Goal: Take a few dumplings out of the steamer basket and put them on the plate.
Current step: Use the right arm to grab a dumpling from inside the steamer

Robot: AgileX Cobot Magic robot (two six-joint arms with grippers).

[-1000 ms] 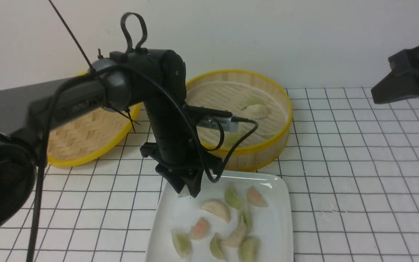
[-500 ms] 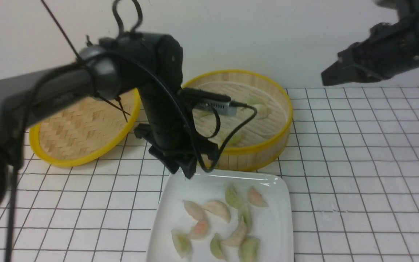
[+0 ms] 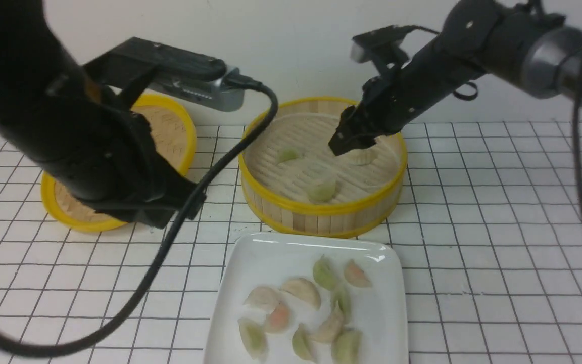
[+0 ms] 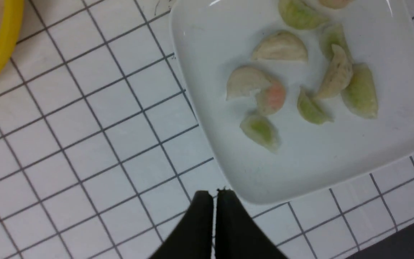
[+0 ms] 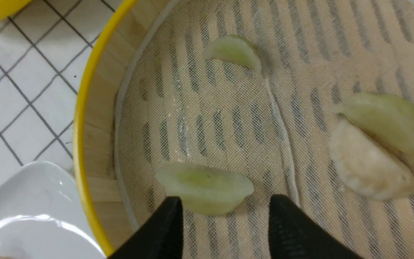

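The right end effector (image 5: 225,201) hangs over the round, yellow-rimmed bamboo steamer basket (image 3: 321,215), its jaws apart. A pale green crescent dumpling (image 5: 203,185) lies on the basket's floor below it. Left of the basket, the left end effector (image 4: 214,196) is pressed together, holding nothing.

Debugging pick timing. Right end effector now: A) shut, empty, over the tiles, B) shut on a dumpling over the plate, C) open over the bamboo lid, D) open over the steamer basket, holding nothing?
D: the right end effector has its jaws apart over the steamer basket, with a green dumpling lying ungripped on the basket floor.
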